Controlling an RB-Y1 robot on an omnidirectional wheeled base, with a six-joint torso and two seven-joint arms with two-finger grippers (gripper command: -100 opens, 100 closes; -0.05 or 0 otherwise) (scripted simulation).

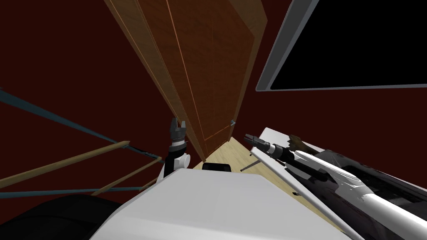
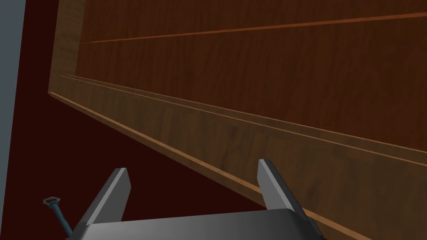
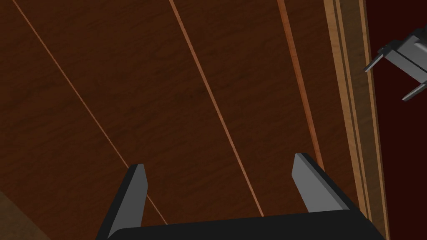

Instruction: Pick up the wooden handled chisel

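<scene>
A tall brown wooden door (image 1: pixel 200 71) stands straight ahead against a dark red wall. My left gripper (image 1: pixel 177 122) is raised near its lower corner, open and holding nothing, and faces the door's wooden frame (image 2: pixel 250 137). My right gripper (image 1: pixel 247 137) reaches from the right toward the same door, also open; its wrist view looks at the door's panels (image 3: pixel 187 104) and catches the left gripper (image 3: pixel 385 83). A small brown and dark thing (image 1: pixel 297 141) lies on a white surface (image 1: pixel 271 137) beside my right forearm. I cannot tell whether it is the chisel.
A grey-framed opening with a black area (image 1: pixel 354 46) sits high on the right wall. Blue and tan rails (image 1: pixel 62 160) slant across the left. Light wooden floor (image 1: pixel 233 156) shows below the door. A small blue-stemmed piece (image 2: pixel 56 210) shows beside the left fingers.
</scene>
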